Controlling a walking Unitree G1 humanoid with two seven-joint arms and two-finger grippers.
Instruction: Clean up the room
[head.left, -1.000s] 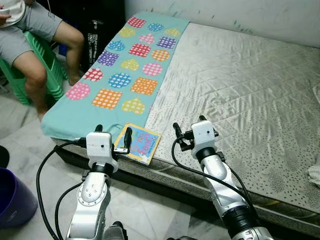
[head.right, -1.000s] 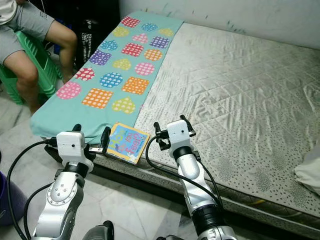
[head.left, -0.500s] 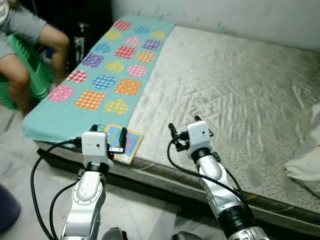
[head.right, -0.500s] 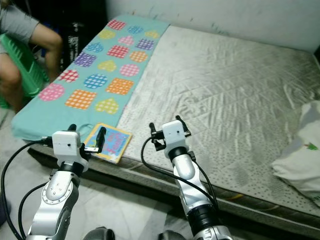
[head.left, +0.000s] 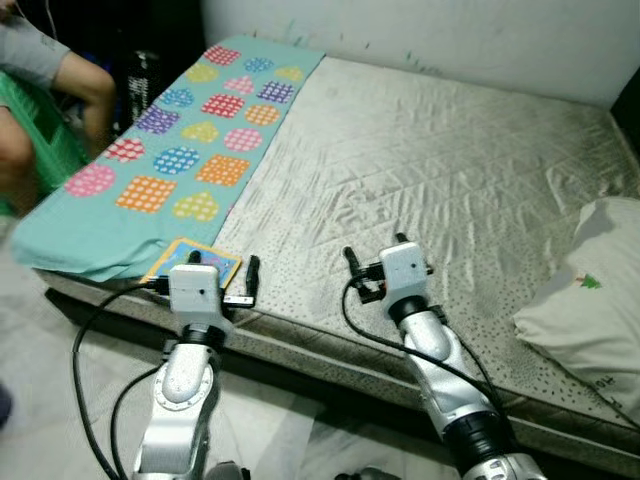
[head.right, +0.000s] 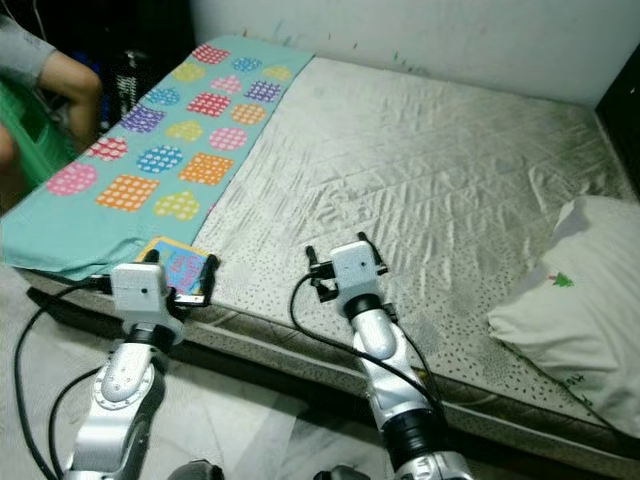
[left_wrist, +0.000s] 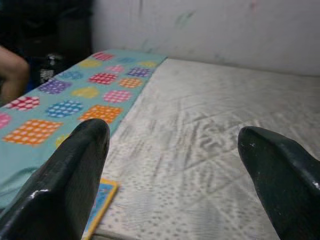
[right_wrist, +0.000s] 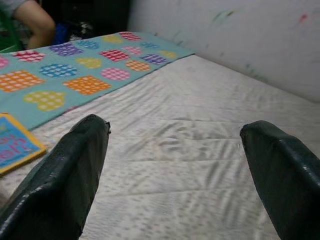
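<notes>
At far left a person (head.left: 45, 95) sits beside the bed (head.left: 450, 180), where a teal sheet (head.left: 150, 170) with coloured patches covers the left strip and a book (head.left: 190, 262) lies at its near edge, just beyond the left gripper (head.left: 222, 272), whose fingers stand wide and empty. The right gripper (head.left: 375, 262) hovers over the mattress's near edge, fingers also wide and empty, and a pillow (head.left: 580, 300) lies at the right. Judging by this, tidying has barely begun: book, sheet and pillow all remain unhandled.
</notes>
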